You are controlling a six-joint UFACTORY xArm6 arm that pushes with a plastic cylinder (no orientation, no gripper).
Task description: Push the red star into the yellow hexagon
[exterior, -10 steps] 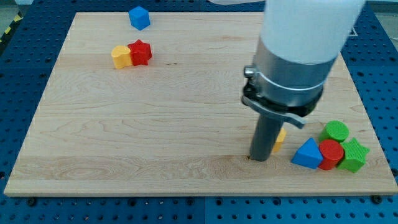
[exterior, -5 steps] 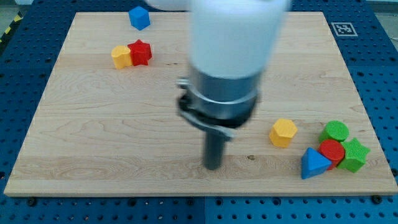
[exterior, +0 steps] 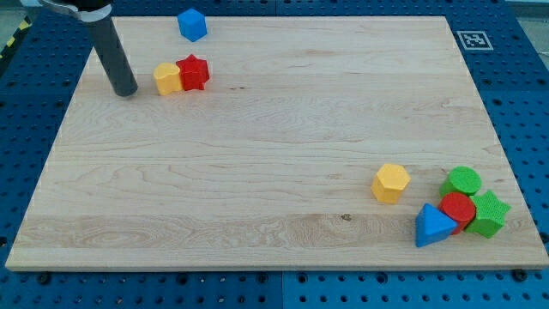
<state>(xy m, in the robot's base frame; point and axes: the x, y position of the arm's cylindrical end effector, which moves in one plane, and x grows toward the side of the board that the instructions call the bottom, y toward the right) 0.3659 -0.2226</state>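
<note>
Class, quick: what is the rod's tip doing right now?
My tip: holds nothing, resting on the wooden board just left of the small yellow block.

The rod's tip (exterior: pixel 126 92) stands just left of a small yellow block (exterior: pixel 166 79), which touches the red star (exterior: pixel 195 72) — wide bare board runs from there down to the yellow hexagon (exterior: pixel 391 183). Past it, a blue triangle (exterior: pixel 433 226), red cylinder (exterior: pixel 457 209) and two green blocks (exterior: pixel 464 180) (exterior: pixel 489 215) crowd the corner — no passage between them
</note>
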